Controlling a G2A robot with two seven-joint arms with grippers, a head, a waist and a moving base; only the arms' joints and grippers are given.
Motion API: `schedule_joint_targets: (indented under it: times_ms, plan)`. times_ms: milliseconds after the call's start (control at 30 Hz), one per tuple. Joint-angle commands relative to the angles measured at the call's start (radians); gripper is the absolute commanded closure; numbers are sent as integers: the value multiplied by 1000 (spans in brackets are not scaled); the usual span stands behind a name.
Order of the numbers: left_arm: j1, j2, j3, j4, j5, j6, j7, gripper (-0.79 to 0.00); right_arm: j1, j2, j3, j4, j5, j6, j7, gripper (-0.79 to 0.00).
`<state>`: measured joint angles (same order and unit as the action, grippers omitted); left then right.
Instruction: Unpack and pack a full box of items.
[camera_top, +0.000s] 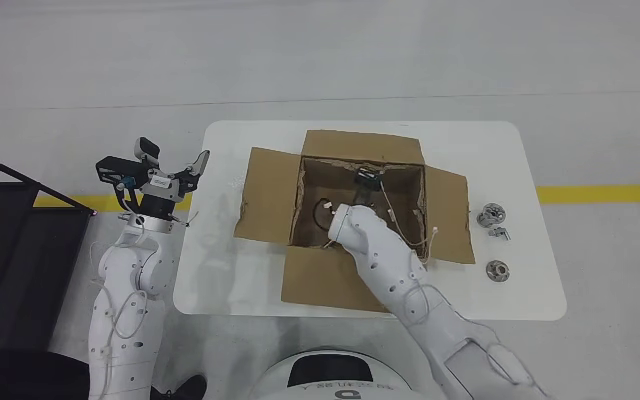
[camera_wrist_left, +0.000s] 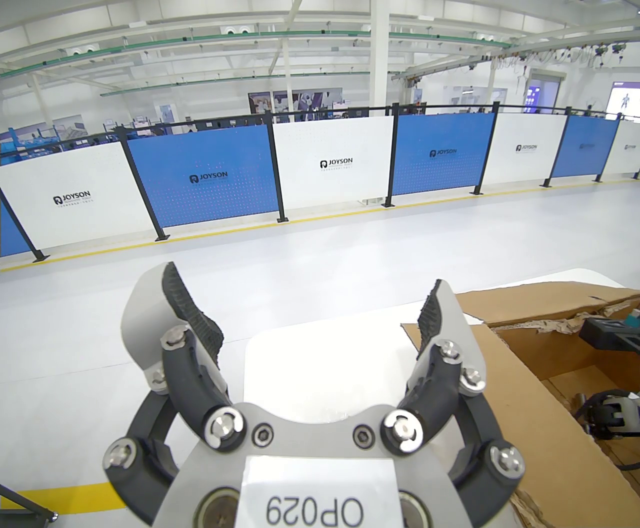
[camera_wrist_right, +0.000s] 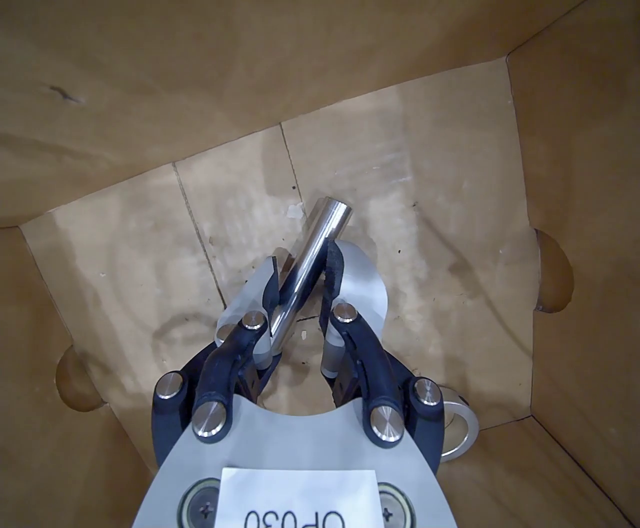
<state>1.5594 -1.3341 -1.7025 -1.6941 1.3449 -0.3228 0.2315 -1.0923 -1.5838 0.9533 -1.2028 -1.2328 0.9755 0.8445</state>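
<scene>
The left gripper (camera_top: 175, 157) hangs at the left edge of the white rectangular table (camera_top: 220, 280), its two ribbed black fingers spread wide apart with nothing between them. It stays clear of the open brown cardboard box (camera_top: 265, 195), which stands to its right in the middle of the table with all four flaps folded outward. In the left wrist view this gripper (camera_wrist_left: 305, 290) points across the table's corner, with the box's near flap (camera_wrist_left: 525, 415) just beside it. A black part with a thin cable (camera_top: 325, 210) in the box belongs to the right gripper. The right arm reaches down into the box, where the right gripper (camera_wrist_right: 302, 260) is clamped on a shiny, slim metal cylinder (camera_wrist_right: 315, 240). The cylinder sits tilted between the fingers, with its open end sticking out past the fingertips above the cardboard floor. A flat silver metal ring (camera_wrist_right: 460, 425) lies on the floor near the box wall (camera_wrist_right: 150, 75). Right of the box, three small round grey metal parts (camera_top: 494, 240) rest on the table, well apart from both grippers.
</scene>
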Motion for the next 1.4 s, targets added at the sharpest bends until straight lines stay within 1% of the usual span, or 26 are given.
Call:
schedule_joint_targets:
  times_ms: [0, 133, 233, 300, 467, 533, 600, 633, 733, 767, 933, 1033, 1067, 1100, 1133, 1200, 1233, 1367]
  plan:
    - [0, 0, 0, 0, 0, 0, 0, -785, 6, -3, 4, 13, 5, -2, 2, 0]
    - [0, 0, 0, 0, 0, 0, 0, -785, 7, -5, 20, 5, 8, -2, 2, 0]
    - [0, 0, 0, 0, 0, 0, 0, -785, -27, 2, 49, -78, -3, 4, -13, 0]
    - [0, 0, 0, 0, 0, 0, 0, -785, -77, 11, 78, -170, -11, -5, -39, 0]
    - [0, 0, 0, 0, 0, 0, 0, -785, -246, 32, 154, -411, -26, -36, -133, 0]
    - [0, 0, 0, 0, 0, 0, 0, -785, -298, 38, 183, -473, -19, -51, -154, 0]
    - [0, 0, 0, 0, 0, 0, 0, -785, -329, 42, 200, -500, -19, -68, -145, 0]
    - [0, 0, 0, 0, 0, 0, 0, -785, -336, 44, 202, -500, -26, -77, -133, -86]
    - [0, 0, 0, 0, 0, 0, 0, -785, -328, 45, 174, -484, -60, -115, -87, -271]
    - [0, 0, 0, 0, 0, 0, 0, -785, -320, 44, 164, -473, -82, -113, -77, -299]
    - [0, 0, 0, 0, 0, 0, 0, -785, -270, 35, 87, -429, -180, -95, 10, -332]
    - [0, 0, 0, 0, 0, 0, 0, -785, -236, 27, 50, -396, -238, -80, 80, -372]
    - [0, 0, 0, 0, 0, 0, 0, -785, -229, 24, 45, -384, -249, -85, 85, -388]
    - [0, 0, 0, 0, 0, 0, 0, -785, -223, 21, 42, -364, -259, -92, 92, -453]
    - [0, 0, 0, 0, 0, 0, 0, -785, -216, 17, 41, -347, -264, -100, 100, -536]
    - [0, 0, 0, 0, 0, 0, 0, -785, -207, 7, 39, -325, -261, -124, 124, -499]
    - [0, 0, 0, 0, 0, 0, 0, -785, -200, 2, 40, -316, -258, -141, 142, -511]
    - [0, 0, 0, 0, 0, 0, 0, -785, -173, -19, 53, -276, -257, -200, 200, -459]
